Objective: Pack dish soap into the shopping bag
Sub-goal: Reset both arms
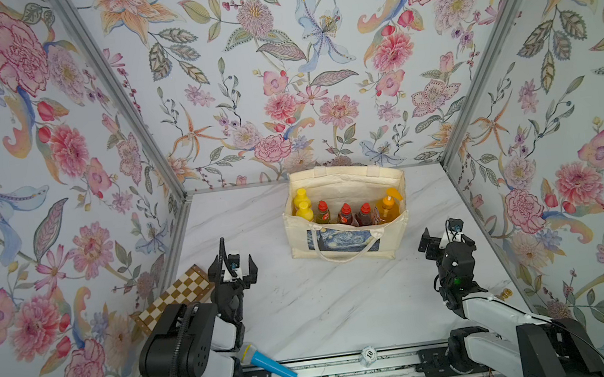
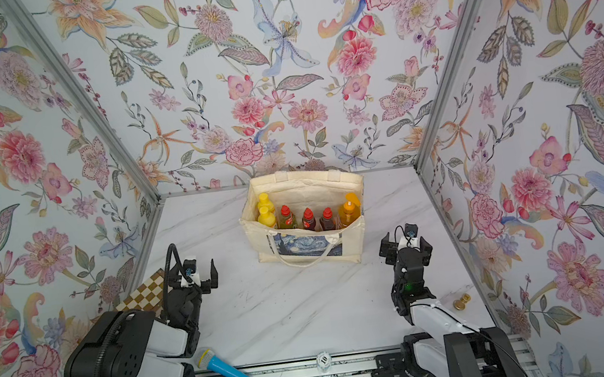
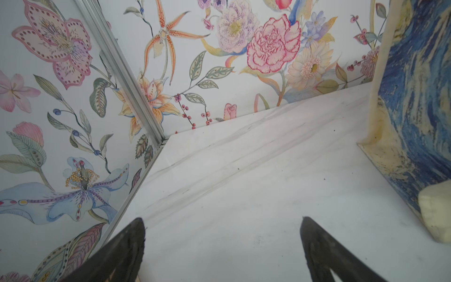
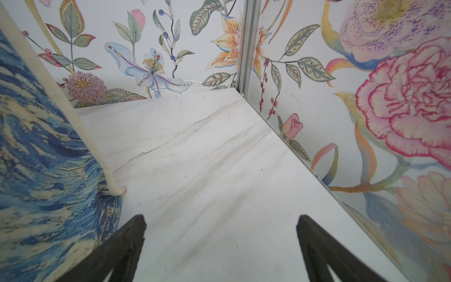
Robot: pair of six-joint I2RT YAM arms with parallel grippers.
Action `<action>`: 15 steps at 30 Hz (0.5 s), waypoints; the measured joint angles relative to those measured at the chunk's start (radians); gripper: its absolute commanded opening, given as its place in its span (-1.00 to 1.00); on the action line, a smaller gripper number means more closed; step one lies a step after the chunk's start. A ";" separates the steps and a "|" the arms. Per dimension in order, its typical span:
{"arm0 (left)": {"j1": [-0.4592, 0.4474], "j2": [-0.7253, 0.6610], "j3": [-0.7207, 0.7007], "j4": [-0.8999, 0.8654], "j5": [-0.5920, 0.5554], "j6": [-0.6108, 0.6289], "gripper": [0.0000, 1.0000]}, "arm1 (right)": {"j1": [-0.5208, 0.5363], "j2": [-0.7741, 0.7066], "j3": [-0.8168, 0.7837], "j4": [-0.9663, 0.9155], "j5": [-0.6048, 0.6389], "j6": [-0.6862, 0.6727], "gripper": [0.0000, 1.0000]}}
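Top views | six dish soap bottles (image 1: 346, 213) upright inside shopping bag (image 1: 350, 241)

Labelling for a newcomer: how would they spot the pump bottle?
Find the cream tote with the blue swirling picture. Inside, take the orange bottle at the row's end nearest the right gripper. Only it has a pump head.

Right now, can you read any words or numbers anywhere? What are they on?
"10": on the small white disc, readable in both top views.
Labels on the bottles: too small and blurred to read.
Bag: only a blue picture on its front, no words to be seen.
Nothing else shows any writing.
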 measured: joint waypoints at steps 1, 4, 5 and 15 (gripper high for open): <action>0.004 0.027 -0.002 0.001 0.008 0.000 0.99 | 0.000 0.004 -0.006 0.011 -0.003 0.000 0.97; 0.013 0.068 -0.007 -0.002 0.028 0.000 0.99 | 0.000 0.023 -0.019 0.042 -0.014 0.000 0.97; 0.020 0.066 -0.005 0.002 0.041 0.000 0.99 | 0.000 0.034 -0.023 0.058 -0.017 0.001 0.97; 0.121 0.039 0.155 -0.064 0.119 -0.062 0.99 | 0.000 0.142 -0.027 0.188 -0.041 0.001 0.97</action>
